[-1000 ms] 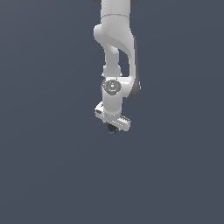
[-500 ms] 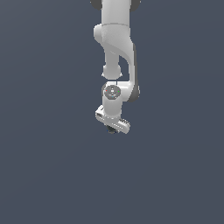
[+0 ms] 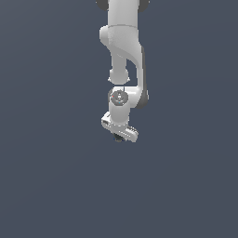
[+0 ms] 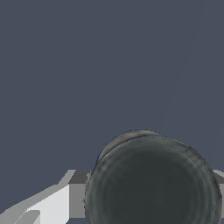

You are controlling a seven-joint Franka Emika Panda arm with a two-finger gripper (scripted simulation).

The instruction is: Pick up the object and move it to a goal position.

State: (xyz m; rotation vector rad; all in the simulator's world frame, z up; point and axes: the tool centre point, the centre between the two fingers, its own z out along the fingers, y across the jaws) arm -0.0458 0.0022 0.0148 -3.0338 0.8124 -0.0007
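The object (image 4: 153, 183) is a can with a ridged, dark grey round lid that fills much of the wrist view. A white and grey finger (image 4: 57, 199) presses against one side of it, and a sliver of the other finger (image 4: 219, 177) shows on the opposite side. In the exterior view the white arm hangs straight down from the top. Its gripper (image 3: 119, 138) is shut on the object (image 3: 118, 137), which shows only as a small dark spot under the tilted white hand. The can is held up off any surface.
A plain dark blue-grey background surrounds the arm in both views. The arm's grey joint cap (image 3: 118, 96) sits just above the hand.
The hand has sunk a little and tilted over the last second, with the can still held. It has hardly moved in the last half second.
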